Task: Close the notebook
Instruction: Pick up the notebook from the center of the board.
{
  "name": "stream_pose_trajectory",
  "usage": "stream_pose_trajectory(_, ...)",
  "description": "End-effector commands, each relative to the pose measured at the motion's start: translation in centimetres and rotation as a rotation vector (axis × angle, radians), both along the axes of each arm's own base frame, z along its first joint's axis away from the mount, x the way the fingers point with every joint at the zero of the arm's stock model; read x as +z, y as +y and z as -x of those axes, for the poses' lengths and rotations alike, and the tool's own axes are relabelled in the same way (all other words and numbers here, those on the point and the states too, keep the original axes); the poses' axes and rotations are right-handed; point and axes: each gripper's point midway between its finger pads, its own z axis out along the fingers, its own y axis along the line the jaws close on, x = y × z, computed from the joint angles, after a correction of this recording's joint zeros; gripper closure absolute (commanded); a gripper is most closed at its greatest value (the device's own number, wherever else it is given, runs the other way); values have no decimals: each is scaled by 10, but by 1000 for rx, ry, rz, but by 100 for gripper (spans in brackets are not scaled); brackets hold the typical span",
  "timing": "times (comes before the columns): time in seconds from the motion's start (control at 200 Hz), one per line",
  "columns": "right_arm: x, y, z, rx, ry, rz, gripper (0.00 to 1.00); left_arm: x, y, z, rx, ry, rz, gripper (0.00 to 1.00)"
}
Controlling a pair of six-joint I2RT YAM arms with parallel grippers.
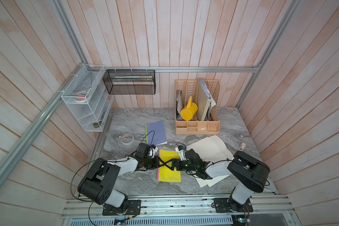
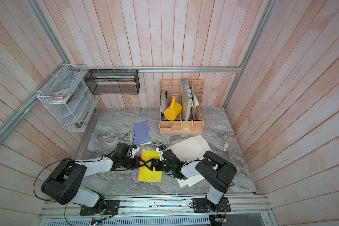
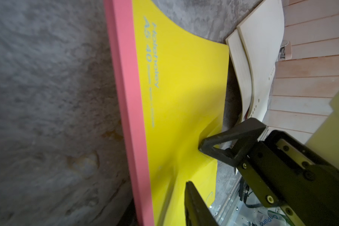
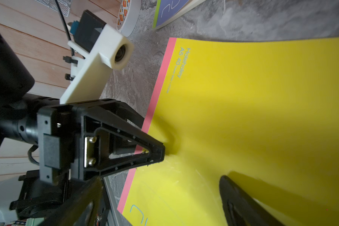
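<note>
The notebook [image 1: 169,175] is yellow with a pink spine and lies shut and flat on the marble table, near the front middle in both top views [image 2: 150,175]. My left gripper [image 1: 164,163] reaches in from the left and my right gripper [image 1: 168,164] from the right. Their tips meet over the cover's middle and form an X. In the right wrist view a left fingertip [image 4: 161,154] presses a dent into the cover [image 4: 243,97]. In the left wrist view a right fingertip [image 3: 203,145] dents the cover [image 3: 176,88]. Both grippers are open and hold nothing.
A purple notebook [image 1: 156,132] and a tape roll [image 1: 127,139] lie behind the left arm. Cream sheets [image 1: 207,150] spread under the right arm. A beige desk organizer [image 1: 197,128] with a yellow watering can [image 1: 188,112] stands at the back. Wire baskets [image 1: 86,101] hang on the left wall.
</note>
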Motion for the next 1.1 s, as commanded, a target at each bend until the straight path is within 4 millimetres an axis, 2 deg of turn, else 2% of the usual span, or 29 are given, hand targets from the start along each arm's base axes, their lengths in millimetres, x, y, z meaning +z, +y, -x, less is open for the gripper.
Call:
stream_pose_trajectory(0.0, -100, -64, 57, 10, 293, 354, 3, -42, 33, 33, 3, 148, -162, 67)
stream_pose_trajectory(0.165, -101, -65, 57, 8, 292, 360, 3, -38, 39, 30, 27, 150, -145, 67)
stream_pose_trajectory(0.395, -100, -63, 56, 12, 289, 360, 3, -44, 45, 30, 46, 183, -181, 67)
stream_pose_trajectory(0.57, -101, -63, 55, 16, 292, 363, 4, -44, 47, 28, 53, 184, -187, 86)
stream_pose_trajectory(0.66, -101, -60, 55, 22, 296, 362, 4, -45, 49, 28, 60, 193, -200, 100)
stream_pose_trajectory(0.83, -98, -56, 51, 23, 285, 353, 4, -45, 50, 27, 69, 209, -213, 100)
stream_pose_trajectory(0.975, -86, -53, 44, 30, 241, 369, 4, -52, 69, 31, 133, 246, -348, 100)
stream_pose_trajectory(1.045, -77, -54, 38, 25, 202, 395, 4, -57, 85, 34, 164, 288, -471, 100)
stream_pose_trajectory(1.095, -68, -55, 32, 16, 173, 407, 4, -56, 88, 35, 165, 298, -529, 100)
